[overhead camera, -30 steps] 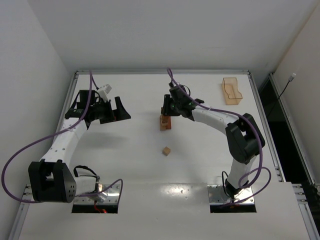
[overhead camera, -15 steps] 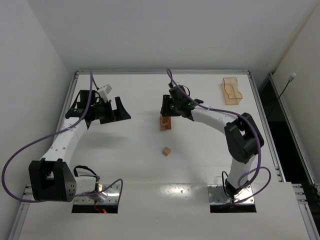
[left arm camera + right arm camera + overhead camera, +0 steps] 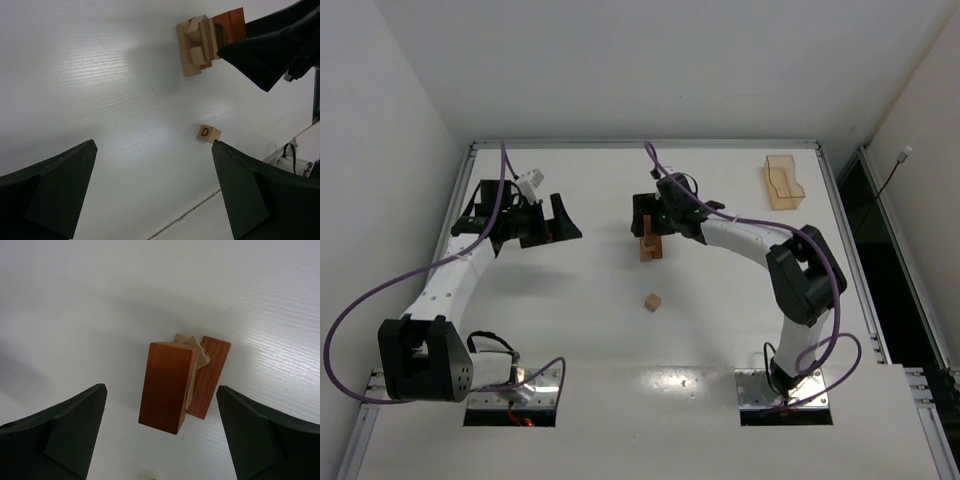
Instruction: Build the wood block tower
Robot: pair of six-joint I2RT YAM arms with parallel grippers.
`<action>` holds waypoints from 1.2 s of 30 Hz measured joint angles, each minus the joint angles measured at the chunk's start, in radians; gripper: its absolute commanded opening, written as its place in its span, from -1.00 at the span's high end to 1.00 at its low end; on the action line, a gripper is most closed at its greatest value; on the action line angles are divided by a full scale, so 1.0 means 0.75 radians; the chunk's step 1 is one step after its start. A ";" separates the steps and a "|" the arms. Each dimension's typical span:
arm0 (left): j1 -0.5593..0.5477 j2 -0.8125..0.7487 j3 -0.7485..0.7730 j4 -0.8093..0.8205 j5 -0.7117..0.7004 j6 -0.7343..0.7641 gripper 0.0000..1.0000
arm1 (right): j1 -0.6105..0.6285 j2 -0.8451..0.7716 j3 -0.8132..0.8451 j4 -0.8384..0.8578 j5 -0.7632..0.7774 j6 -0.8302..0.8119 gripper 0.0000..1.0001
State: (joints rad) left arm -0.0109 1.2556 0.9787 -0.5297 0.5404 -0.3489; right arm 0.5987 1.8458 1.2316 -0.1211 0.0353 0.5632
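At table centre, the tower [image 3: 649, 246] — probably light, stiff, easily toppled; right gripper [image 3: 161, 388] spread wide above it, left gripper [image 3: 154, 145] wide, empty. Pinch the loose cube [image 3: 652, 301] — at its 6 o'clock — by flat sides.

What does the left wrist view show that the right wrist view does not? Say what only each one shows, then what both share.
Only the left wrist view: a loose block marked D lying apart from the tower, plus the open left end effector. Only the right wrist view: the tower's top from straight above, headed by a reddish-brown block that is not gripped. Both: the tower, the white table and the open right end effector at the tower.
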 measured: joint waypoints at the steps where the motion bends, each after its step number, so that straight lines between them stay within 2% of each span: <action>1: 0.000 -0.001 0.001 0.000 0.000 0.000 -1.00 | 0.006 -0.008 -0.009 0.009 -0.006 -0.024 -0.82; 6: -0.001 -0.004 0.001 -0.008 -0.010 0.000 -1.00 | 0.060 -0.148 -0.105 0.019 -0.034 -0.201 -0.82; 12: -0.032 -0.080 -0.023 -0.048 -0.074 0.021 -1.00 | 0.085 -0.481 -0.192 -0.066 -0.058 -0.440 -0.87; 14: -0.077 -0.132 -0.055 -0.078 -0.100 0.043 -1.00 | 0.058 -0.586 -0.195 -0.124 -0.025 -0.514 -0.84; 15: -0.113 -0.159 -0.076 -0.093 -0.115 0.052 -1.00 | 0.038 -0.626 -0.195 -0.153 -0.012 -0.551 -0.72; 17: -0.178 -0.191 -0.106 -0.121 -0.116 0.069 -1.00 | -0.022 -0.690 -0.195 -0.227 0.024 -0.627 -0.63; 21: -0.313 -0.176 -0.117 -0.150 -0.112 0.102 -1.00 | -0.166 -0.725 -0.193 -0.424 0.108 -0.753 -0.63; 24: -0.487 -0.105 -0.095 -0.148 -0.169 0.144 -1.00 | -0.261 -0.732 -0.193 -0.546 0.187 -0.815 -0.63; 25: -0.587 -0.063 -0.070 -0.161 -0.220 0.174 -1.00 | -0.292 -0.743 -0.193 -0.575 0.212 -0.833 -0.63; 29: -0.899 0.174 0.106 -0.195 -0.339 0.279 -1.00 | -0.393 -0.844 -0.196 -0.651 0.290 -0.873 -0.63; 34: -1.031 0.430 0.285 -0.192 -0.438 0.334 -0.94 | -0.534 -0.999 -0.211 -0.704 0.330 -0.886 -0.63; 36: -1.056 0.516 0.345 -0.194 -0.486 0.344 -0.79 | -0.591 -1.042 -0.218 -0.723 0.338 -0.885 -0.63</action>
State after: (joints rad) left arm -0.8028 1.6428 1.2373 -0.6754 0.1761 -0.0906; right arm 0.1558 1.0645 1.0679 -0.6636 0.2890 -0.1001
